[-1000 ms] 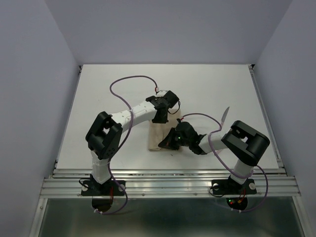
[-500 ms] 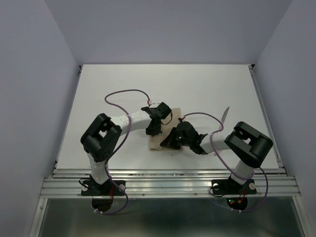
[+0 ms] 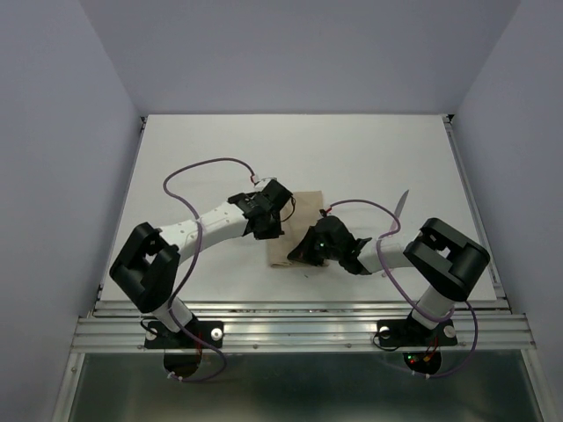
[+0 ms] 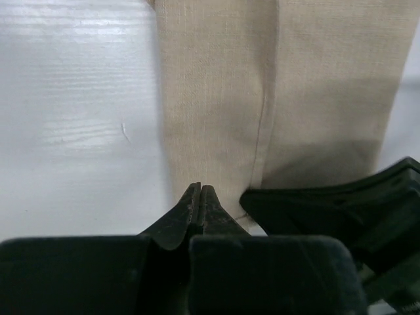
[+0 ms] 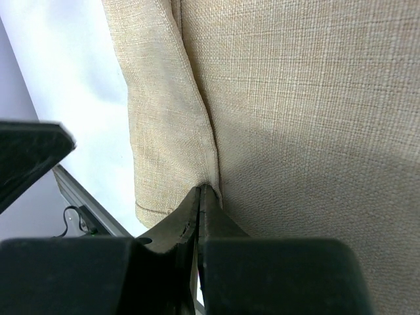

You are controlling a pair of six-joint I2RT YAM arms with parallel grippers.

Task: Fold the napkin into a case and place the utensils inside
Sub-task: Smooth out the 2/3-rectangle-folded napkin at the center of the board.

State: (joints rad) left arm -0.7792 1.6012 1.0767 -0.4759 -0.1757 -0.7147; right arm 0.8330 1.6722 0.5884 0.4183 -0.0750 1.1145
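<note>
Left gripper (image 4: pixel 199 191): jaws pressed together, no gap between the tips. The tips are above the napkin's left edge, about halfway along its length, just left of a lengthwise fold line. I cannot tell whether a layer is nipped between them. Right gripper (image 5: pixel 199 190): jaws likewise together, tips right at the end of a hemmed fold edge that runs up the cloth. Here too I cannot tell whether any cloth is caught. In the left wrist view the right gripper's black body shows at lower right, lying over the cloth's near corner. From the top view, the napkin is a folded tan oblong near the middle of the white table (image 3: pixel 220 149), long axis running away from the arm bases, flat. The left gripper is at its left long edge and the right gripper at its near right corner, the two close together. One utensil (image 3: pixel 402 206), thin and pale, lies on the table to the right of the napkin, apart from it and outside the cloth. A purple cable (image 3: pixel 202 167) loops over the table beside the left arm.
</note>
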